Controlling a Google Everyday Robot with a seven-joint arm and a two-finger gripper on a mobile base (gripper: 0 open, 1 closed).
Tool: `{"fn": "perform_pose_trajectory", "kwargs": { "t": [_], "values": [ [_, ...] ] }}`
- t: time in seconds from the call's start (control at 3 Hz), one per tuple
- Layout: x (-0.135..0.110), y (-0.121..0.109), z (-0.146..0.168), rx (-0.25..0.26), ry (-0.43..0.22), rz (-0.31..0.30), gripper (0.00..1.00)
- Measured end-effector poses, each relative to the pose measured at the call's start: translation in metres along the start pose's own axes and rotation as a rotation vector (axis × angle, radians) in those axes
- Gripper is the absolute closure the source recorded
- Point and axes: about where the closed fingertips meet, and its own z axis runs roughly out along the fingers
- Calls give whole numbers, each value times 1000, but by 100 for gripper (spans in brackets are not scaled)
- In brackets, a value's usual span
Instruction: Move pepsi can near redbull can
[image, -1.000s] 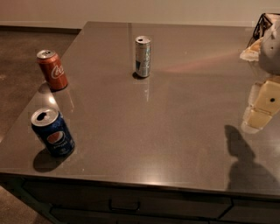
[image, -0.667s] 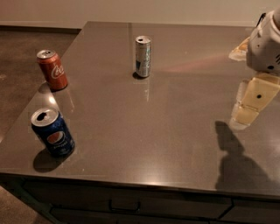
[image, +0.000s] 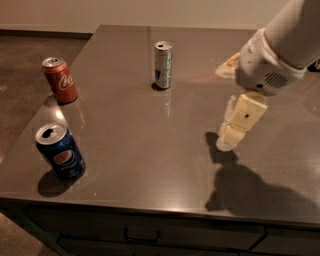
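Reach stage: cream two-finger gripper (image: 227, 141) hovering empty above right side of grey tabletop (image: 150, 170), jaws fully open. Next, crossing to dark blue pepsi can (image: 60, 152) at front-left corner, well apart from slim silver redbull can (image: 163, 65).

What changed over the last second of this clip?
The gripper moved leftward above the table, further into view and closer to the cans; nothing was grasped or released. The pepsi can, redbull can and red cola can stayed put.

Gripper (image: 226, 141) low at right, nose downward
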Motion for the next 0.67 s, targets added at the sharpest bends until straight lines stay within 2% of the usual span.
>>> {"fn": "perform_pose_trajectory", "kwargs": {
  "t": [0.33, 0.67],
  "values": [
    [-40, 16, 28, -23, -117, -48, 0],
    [-97, 42, 68, -71, -220, -84, 0]
  ]
}}
